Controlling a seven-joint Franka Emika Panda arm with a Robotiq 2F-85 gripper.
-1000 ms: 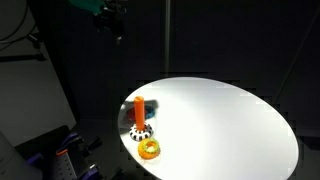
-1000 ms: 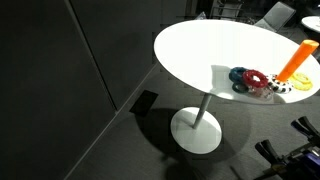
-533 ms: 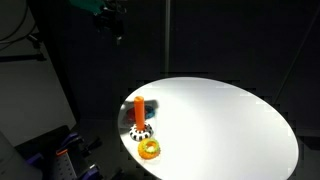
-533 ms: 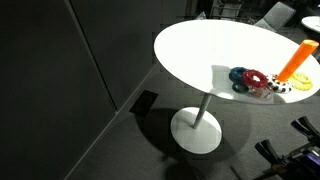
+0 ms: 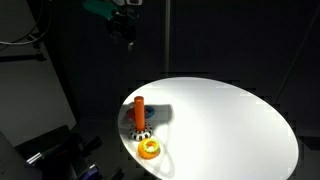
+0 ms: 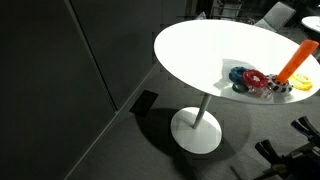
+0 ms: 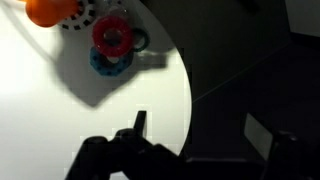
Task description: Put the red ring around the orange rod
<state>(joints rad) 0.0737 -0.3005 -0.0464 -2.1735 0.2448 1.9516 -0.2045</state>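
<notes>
The red ring (image 7: 112, 36) lies flat on the white round table (image 7: 60, 120), resting on a blue ring (image 7: 104, 64), right beside the orange rod's speckled base. It also shows in an exterior view (image 6: 254, 78). The orange rod (image 5: 139, 110) stands upright near the table's edge and shows in the other views too (image 6: 297, 60) (image 7: 48, 10). My gripper (image 5: 127, 28) hangs high above and beyond the table edge. In the wrist view its fingers (image 7: 200, 130) are spread, open and empty, well away from the ring.
A yellow-orange ring (image 5: 149, 150) lies on the table next to the rod's base. A dark ring (image 7: 138, 42) sits beside the red one. The table stands on a single pedestal (image 6: 197, 128) over dark floor. Dark walls surround it.
My gripper has shifted sideways towards the table in the exterior view, and a shadow now falls on the table beside the rod. The rings and rod have not moved.
</notes>
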